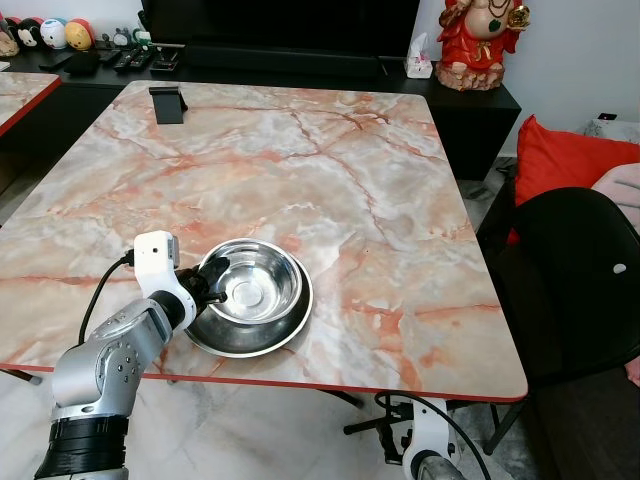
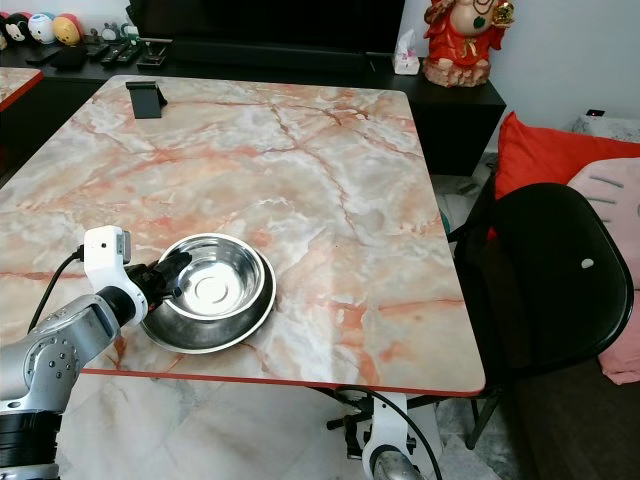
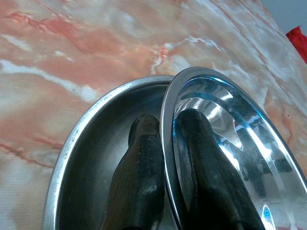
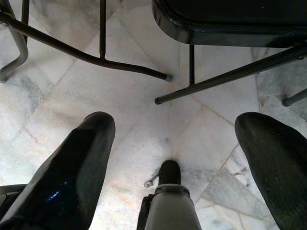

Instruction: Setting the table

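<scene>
Near the middle of the marble table's front edge: your left gripper (image 1: 208, 281) is clamped on the left rim of the upper steel bowl (image 1: 256, 280), one finger (image 3: 144, 158) outside, the other inside. That bowl is nested in the lower steel bowl (image 1: 245, 338), so it lies directly right of the wrist. Your right gripper (image 4: 172, 143) hangs released over the floor beside the black chair (image 1: 580, 270); the left arm is nearer.

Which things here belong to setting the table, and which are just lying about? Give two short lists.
Belonging to the job:
steel bowl, its rim pinched by the left gripper
steel bowl under it
marble table

Lying about:
black stand
red figurine
black chair
red cushion
</scene>
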You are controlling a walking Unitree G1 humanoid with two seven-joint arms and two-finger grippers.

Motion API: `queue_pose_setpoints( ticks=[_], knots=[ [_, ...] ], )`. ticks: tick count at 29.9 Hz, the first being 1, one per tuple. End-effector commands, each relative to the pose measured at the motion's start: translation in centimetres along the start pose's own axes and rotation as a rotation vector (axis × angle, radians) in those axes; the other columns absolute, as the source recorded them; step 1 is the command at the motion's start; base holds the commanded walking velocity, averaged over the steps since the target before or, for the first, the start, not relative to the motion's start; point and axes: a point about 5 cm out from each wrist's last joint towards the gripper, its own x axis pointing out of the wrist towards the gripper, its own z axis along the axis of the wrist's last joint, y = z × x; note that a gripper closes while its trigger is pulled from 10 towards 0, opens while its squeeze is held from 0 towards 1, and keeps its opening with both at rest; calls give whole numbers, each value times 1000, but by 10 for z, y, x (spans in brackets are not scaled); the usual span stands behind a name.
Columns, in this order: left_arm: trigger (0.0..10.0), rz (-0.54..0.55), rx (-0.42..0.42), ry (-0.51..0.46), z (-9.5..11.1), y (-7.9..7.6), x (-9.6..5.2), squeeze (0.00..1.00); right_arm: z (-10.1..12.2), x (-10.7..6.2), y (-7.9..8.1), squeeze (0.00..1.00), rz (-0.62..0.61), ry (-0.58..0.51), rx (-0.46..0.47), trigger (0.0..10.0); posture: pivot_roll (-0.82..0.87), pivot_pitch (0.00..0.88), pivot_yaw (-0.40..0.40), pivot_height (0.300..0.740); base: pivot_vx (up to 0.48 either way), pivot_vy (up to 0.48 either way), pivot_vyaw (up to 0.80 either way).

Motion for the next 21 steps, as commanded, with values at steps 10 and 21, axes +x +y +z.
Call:
queue_pose_setpoints(
  ticks=[10, 21],
  knots=[
    [10000, -6, 38, 4, 3, -4, 4, 667, -1, 0, -1, 0, -5, 12, -1, 10000, 2, 46, -47, 740, 0, 0, 0],
    [10000, 10, 56, -6, 7, -1, 3, 643, 0, 0, 0, 0, -2, 12, -2, 10000, 7, 50, -49, 740, 0, 0, 0]
  ],
)
